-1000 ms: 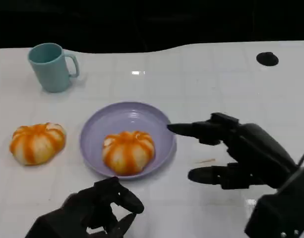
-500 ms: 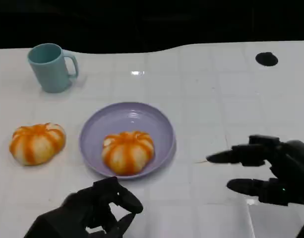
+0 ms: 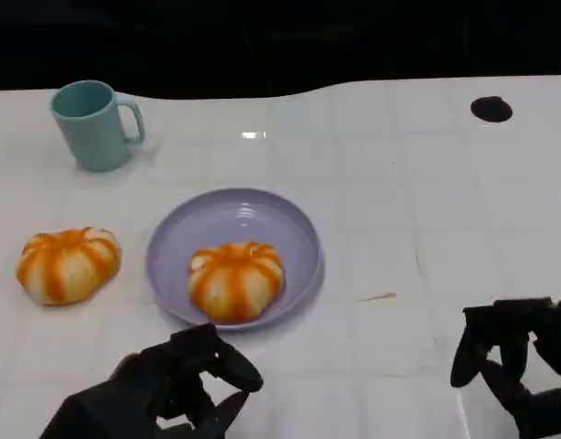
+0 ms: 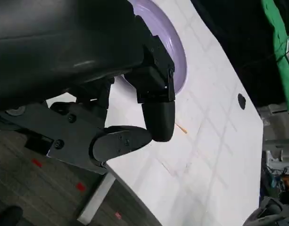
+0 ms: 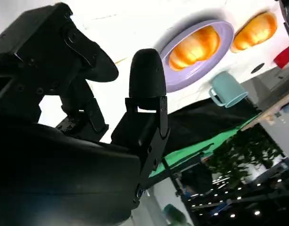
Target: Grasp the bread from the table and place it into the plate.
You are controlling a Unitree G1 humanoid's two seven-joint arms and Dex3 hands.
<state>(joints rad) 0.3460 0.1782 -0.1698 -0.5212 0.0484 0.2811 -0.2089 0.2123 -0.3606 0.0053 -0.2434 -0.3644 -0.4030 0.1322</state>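
One orange-striped bread (image 3: 236, 279) lies in the lilac plate (image 3: 175, 240) at the table's middle. A second bread (image 3: 68, 263) sits on the table to the plate's left. My left hand (image 3: 166, 389) rests at the near edge just in front of the plate, fingers curled in on nothing. At the lower right, well away from the plate, my right hand (image 3: 513, 366) holds nothing and its fingers are mostly closed. The right wrist view shows the plate (image 5: 182, 82), the bread (image 5: 194, 44) in it, the other bread (image 5: 255, 30) and my fingers (image 5: 146, 75). The plate's rim (image 4: 176, 54) shows past my left fingers (image 4: 156, 117).
A teal cup (image 3: 92, 123) stands at the back left, also seen in the right wrist view (image 5: 227, 89). A black round spot (image 3: 491, 109) marks the table at the back right. A small splinter (image 3: 378, 296) lies right of the plate.
My right hand has drawn back from beside the plate's right rim to the lower right corner. The left hand, both breads and the plate have stayed put.
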